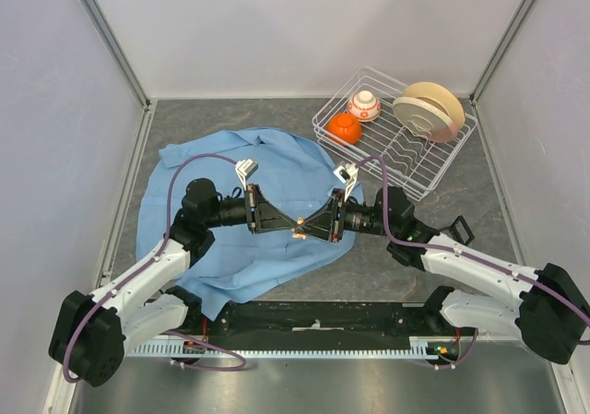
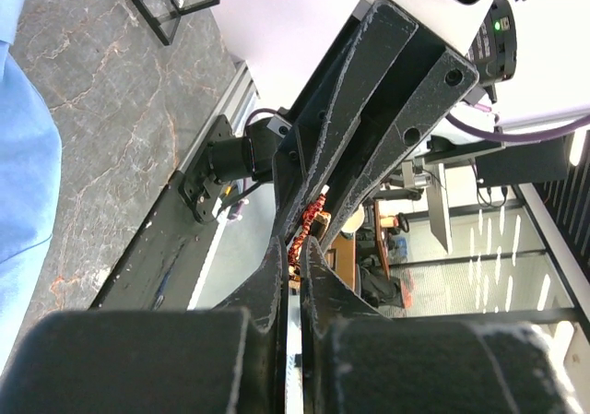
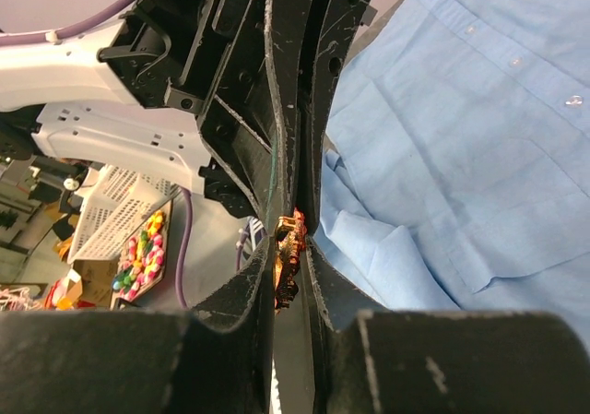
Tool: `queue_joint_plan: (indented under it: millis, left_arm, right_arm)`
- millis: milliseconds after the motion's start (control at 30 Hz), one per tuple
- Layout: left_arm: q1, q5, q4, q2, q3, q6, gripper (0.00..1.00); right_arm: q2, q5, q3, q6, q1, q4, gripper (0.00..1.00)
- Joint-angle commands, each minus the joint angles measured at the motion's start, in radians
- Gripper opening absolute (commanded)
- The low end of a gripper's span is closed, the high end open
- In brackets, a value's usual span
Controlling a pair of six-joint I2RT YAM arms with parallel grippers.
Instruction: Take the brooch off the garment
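Left gripper (image 1: 289, 227) and right gripper (image 1: 310, 227), poised above the shirt (image 1: 230, 156), meet tip to tip on the brooch (image 1: 300, 233), probably so that one steadies while the other pulls. White walls enclose the scene; a rack (image 1: 396, 137) stands far right.

Left wrist: both pairs of jaws are narrow, pinching the brooch; the grey marbled table (image 2: 120, 91) lies left.

Right wrist: the brooch appears clear of the fabric, with the shirt spread to the right.
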Motion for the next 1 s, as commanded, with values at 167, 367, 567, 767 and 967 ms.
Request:
queue_joint_plan:
  millis: [167,367,567,767,967]
  left_arm:
    - [-0.034,-0.063,0.101,-0.015,-0.017,-0.081,0.02]
    - [-0.034,-0.060,0.099,-0.013,-0.020,-0.072,0.02]
    - [-0.032,-0.057,0.066,-0.006,-0.020,-0.030,0.02]
    - [-0.032,-0.037,0.073,0.004,-0.005,-0.027,0.02]
    - [-0.031,-0.025,0.081,-0.003,0.006,-0.032,0.02]
  right_arm:
    - [0.000,0.162,-0.047,0.051,0.082,0.188,0.17]
    - [-0.010,0.159,-0.036,0.053,0.082,0.164,0.35]
    - [-0.087,0.171,-0.007,-0.016,0.073,-0.052,0.51]
    - [-0.125,0.168,0.013,-0.039,0.054,-0.142,0.61]
    - [-0.148,0.177,0.000,-0.019,0.021,-0.140,0.54]
